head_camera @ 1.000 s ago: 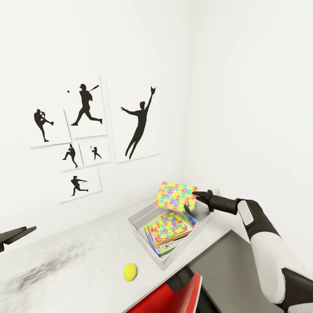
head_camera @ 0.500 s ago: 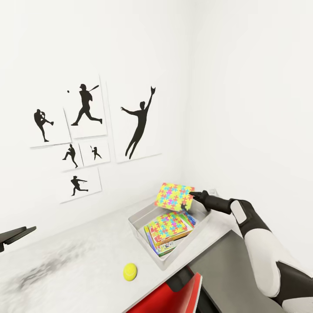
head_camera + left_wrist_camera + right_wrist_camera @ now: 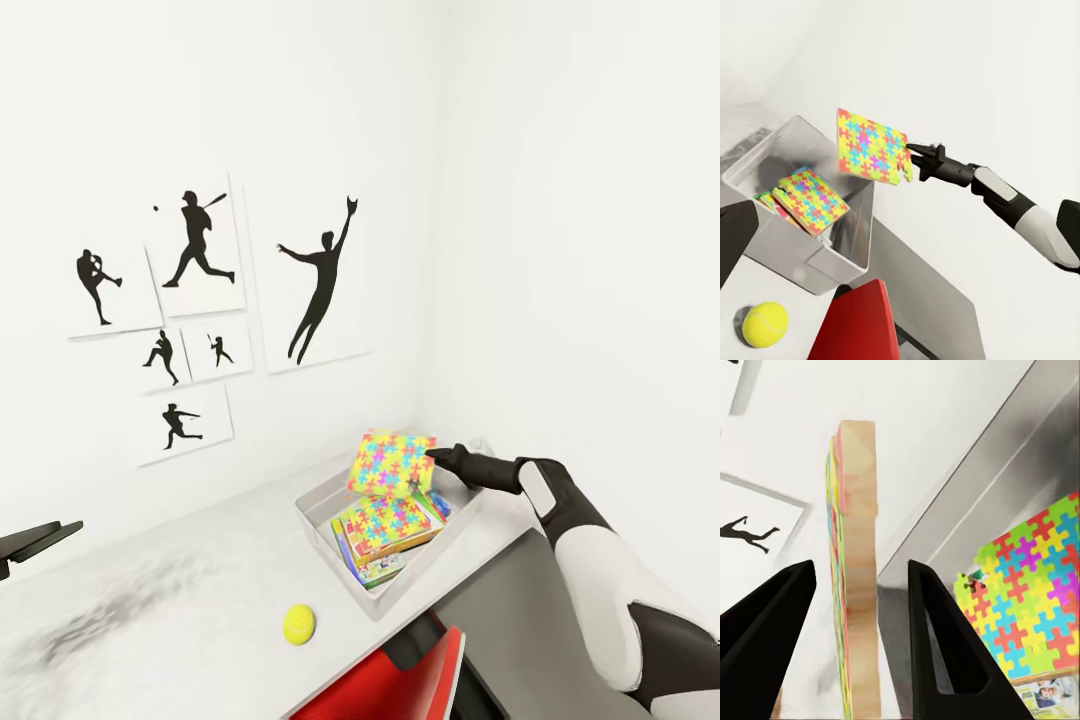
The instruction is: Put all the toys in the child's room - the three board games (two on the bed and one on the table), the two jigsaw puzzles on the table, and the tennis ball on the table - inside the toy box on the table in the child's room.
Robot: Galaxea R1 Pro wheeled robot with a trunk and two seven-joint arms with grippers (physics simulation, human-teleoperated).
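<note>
1. The right gripper (image 3: 432,470) holds one jigsaw puzzle (image 3: 390,463) above the toy box (image 3: 330,500), over its far end by the wall corner.
2. In the right wrist view the two dark fingers (image 3: 937,645) stand apart on either side of the slab's wooden edge (image 3: 859,562), with a gap visible at each side (so the jaws look spread rather than pinching, though whether any pad touches the slab lower down I cannot tell).
3. The held puzzle is tilted on edge, its coloured face turned toward the room.
4. A second puzzle (image 3: 385,522) lies flat inside the toy box, on top of the stacked board games (image 3: 378,570), whose corners show beneath it.
5. The tennis ball (image 3: 299,623) rests on the worktop (image 3: 180,620), outside the box and near the front edge.
6. The left gripper (image 3: 731,240) shows as two dark fingers at the left and right edges of its own wrist view; its jaws are wide apart.
7. Black sports-silhouette pictures (image 3: 200,300) hang on the white wall behind the worktop.
8. A red chair back (image 3: 400,685) stands just below the worktop's front edge.
</note>
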